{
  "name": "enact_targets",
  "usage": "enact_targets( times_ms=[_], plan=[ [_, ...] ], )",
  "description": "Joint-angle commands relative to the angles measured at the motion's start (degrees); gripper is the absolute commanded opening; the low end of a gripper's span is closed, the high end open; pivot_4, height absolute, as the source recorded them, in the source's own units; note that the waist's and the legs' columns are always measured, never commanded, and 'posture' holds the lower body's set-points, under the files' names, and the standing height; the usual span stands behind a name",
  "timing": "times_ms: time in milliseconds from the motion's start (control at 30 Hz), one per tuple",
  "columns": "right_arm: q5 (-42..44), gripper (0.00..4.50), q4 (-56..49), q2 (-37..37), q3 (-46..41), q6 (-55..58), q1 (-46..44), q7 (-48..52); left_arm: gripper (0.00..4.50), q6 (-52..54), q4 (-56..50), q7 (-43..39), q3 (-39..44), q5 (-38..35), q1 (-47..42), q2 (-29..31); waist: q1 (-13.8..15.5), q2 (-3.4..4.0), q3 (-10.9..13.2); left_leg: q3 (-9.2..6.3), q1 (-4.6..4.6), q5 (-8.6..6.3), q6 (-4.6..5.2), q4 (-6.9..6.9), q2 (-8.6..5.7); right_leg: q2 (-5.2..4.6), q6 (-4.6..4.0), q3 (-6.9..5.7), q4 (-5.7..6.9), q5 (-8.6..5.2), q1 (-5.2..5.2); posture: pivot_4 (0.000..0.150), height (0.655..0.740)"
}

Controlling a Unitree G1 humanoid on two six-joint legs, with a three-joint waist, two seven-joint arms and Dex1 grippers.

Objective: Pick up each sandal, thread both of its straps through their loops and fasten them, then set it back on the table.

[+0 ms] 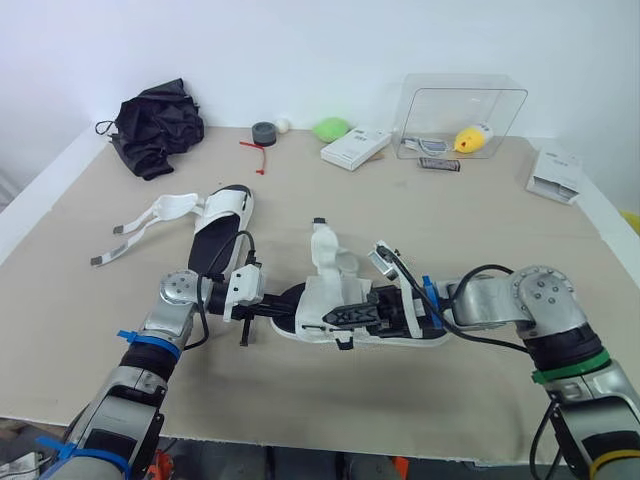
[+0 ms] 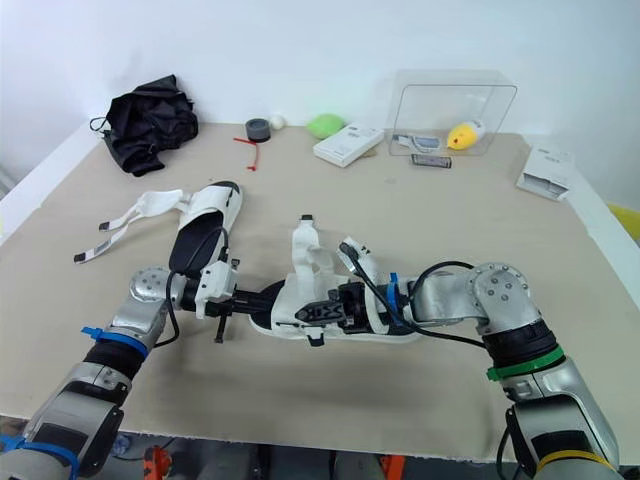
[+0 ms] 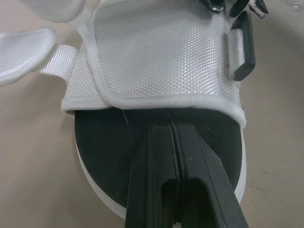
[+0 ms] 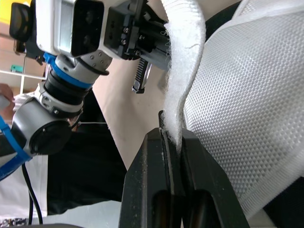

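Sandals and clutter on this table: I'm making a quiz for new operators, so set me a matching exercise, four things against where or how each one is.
Things
1. near sandal
2. far sandal
3. black cloth
4. right gripper

Places or states
a. bunched at the far left corner of the table
b. pinching a white strap
c. lying alone, straps loose and spread out to the left
d. at the front of the table, one strap standing up

Pairs: 1-d, 2-c, 3-a, 4-b
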Motion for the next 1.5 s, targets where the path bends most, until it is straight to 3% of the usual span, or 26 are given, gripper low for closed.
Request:
enact_targets(
  times_ms=[33,133,200,233,300,333,400,433,667,833,1133,1500],
  plan=[
    [-7.4,0.05,-5.4,-1.2,0.6,2.6,-1.0,4.9,0.00,2.7,4.0,-0.2,-3.6,4.5,3.2,0.9,0.0,0.00,0.0,0.00,-0.01,-0.02,0.03,0.00,-0.01,0.00,0.01,0.00,0.00,0.00,0.00,0.150,0.7400],
    [-16.7,0.05,-6.1,-0.3,0.8,1.3,-0.3,7.0,0.00,2.7,4.1,-0.2,-3.6,4.5,3.1,0.9,0.0,0.00,0.0,-0.05,0.00,-0.07,0.11,0.00,-0.01,0.01,0.01,-0.04,-0.01,-0.01,0.00,0.150,0.7400],
    [-19.5,0.86,-5.6,0.1,-0.3,0.6,0.3,8.6,0.00,2.7,4.2,-0.2,-3.6,4.5,2.9,0.8,0.0,-0.01,0.0,-0.11,0.07,-0.06,0.11,0.01,0.00,0.03,-0.02,-0.07,0.00,-0.01,0.05,0.150,0.7400],
    [-20.4,0.99,-5.7,0.1,-1.0,0.7,0.5,9.9,0.00,2.7,4.2,-0.2,-3.6,4.5,2.9,0.8,0.0,-0.01,0.0,-0.10,0.09,-0.06,0.11,0.02,0.01,0.02,-0.05,-0.08,0.00,0.01,0.06,0.150,0.7400],
    [-21.4,1.99,-6.5,-0.4,-2.4,1.1,0.4,12.9,0.00,2.7,4.3,-0.1,-3.6,4.5,2.9,0.8,0.0,-0.01,0.0,-0.09,0.09,-0.06,0.12,0.06,0.02,0.02,-0.07,-0.09,0.00,0.02,0.06,0.150,0.7400],
    [-21.7,2.13,-7.5,-1.0,-3.5,1.2,0.2,15.1,0.00,2.7,4.3,-0.1,-3.6,4.5,2.9,0.8,0.0,0.00,0.0,-0.07,0.10,-0.06,0.12,0.06,0.02,0.01,-0.08,-0.09,0.00,0.03,0.06,0.150,0.7400],
    [-20.1,3.18,-8.1,-2.2,-7.2,1.1,0.0,19.4,0.00,2.6,4.4,-0.1,-3.7,4.5,3.0,0.7,0.0,0.00,0.0,-0.06,0.07,-0.06,0.12,0.07,0.01,0.00,-0.07,-0.09,0.00,0.02,0.05,0.150,0.7400],
    [-19.9,3.44,-8.5,-3.0,-8.8,0.9,0.1,21.7,0.00,2.6,4.4,-0.1,-3.7,4.5,3.0,0.6,0.0,0.00,0.0,-0.06,0.06,-0.06,0.12,0.06,0.01,0.00,-0.06,-0.09,0.00,0.01,0.05,0.150,0.7400],
    [-19.8,3.44,-19.1,-11.2,-20.7,-0.1,8.0,36.6,0.00,2.5,4.9,-0.2,-3.7,4.5,2.6,0.4,0.1,0.01,0.0,-0.08,0.05,-0.06,0.12,0.07,0.01,0.02,-0.04,-0.10,0.00,0.01,0.05,0.150,0.7400],
    [-24.1,3.44,-26.2,-14.1,-20.4,-1.0,16.0,38.8,0.00,2.2,5.5,-0.4,-3.8,4.6,2.3,0.2,0.1,0.01,0.0,-0.11,0.07,-0.06,0.12,0.07,0.01,0.02,-0.01,-0.13,0.00,-0.03,0.09,0.150,0.7400],
    [-31.1,3.44,-22.7,-8.1,-12.4,0.3,15.6,31.7,0.00,1.5,7.3,-0.7,-4.2,4.9,0.8,-0.6,0.2,-0.04,0.0,0.06,0.21,-0.03,0.12,0.15,0.09,-0.11,0.14,-0.13,0.00,-0.05,0.12,0.150,0.7400],
    [-28.8,3.44,-19.3,-1.5,-10.3,3.5,10.6,30.3,0.00,-2.7,7.6,-0.7,-5.9,8.4,0.9,1.5,0.1,-0.06,0.0,0.02,0.10,-0.03,0.11,0.16,0.00,-0.05,0.06,-0.07,0.00,0.04,0.12,0.150,0.7400]
  ],
)
